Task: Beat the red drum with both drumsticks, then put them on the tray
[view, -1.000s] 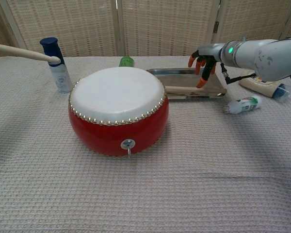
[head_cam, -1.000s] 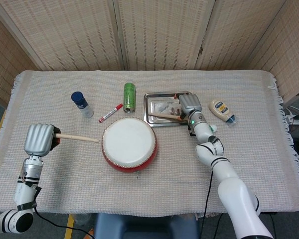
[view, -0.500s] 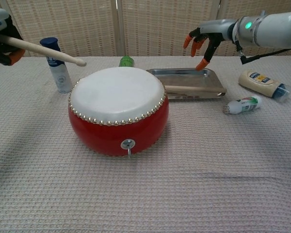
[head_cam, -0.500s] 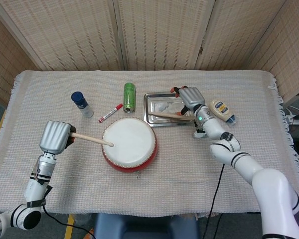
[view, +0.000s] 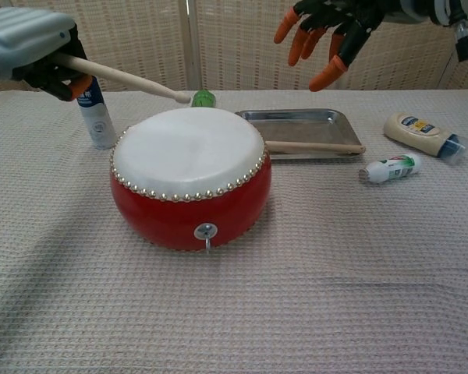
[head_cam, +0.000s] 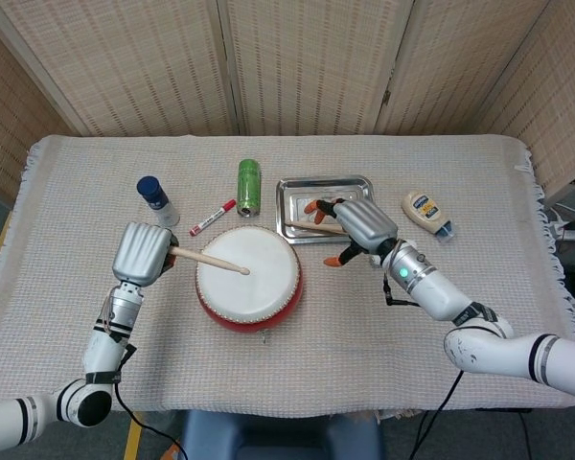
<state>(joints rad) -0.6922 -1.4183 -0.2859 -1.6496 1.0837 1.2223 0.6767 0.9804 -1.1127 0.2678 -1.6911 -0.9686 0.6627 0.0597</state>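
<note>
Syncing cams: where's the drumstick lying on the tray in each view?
Head view: drumstick lies across the tray's front part, partly under the right hand.
Chest view: it lies along the tray's near edge, right of centre.
Shared landmark: red drum, left of the tray in both.

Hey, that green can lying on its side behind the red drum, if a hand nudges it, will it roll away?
Probably yes. The green cylindrical can lies on its side, so a sideways nudge would likely roll it, though the woven tablecloth may slow it. Rolling left, it could meet the red marker pen; rolling right, the metal tray would likely stop it.
</note>
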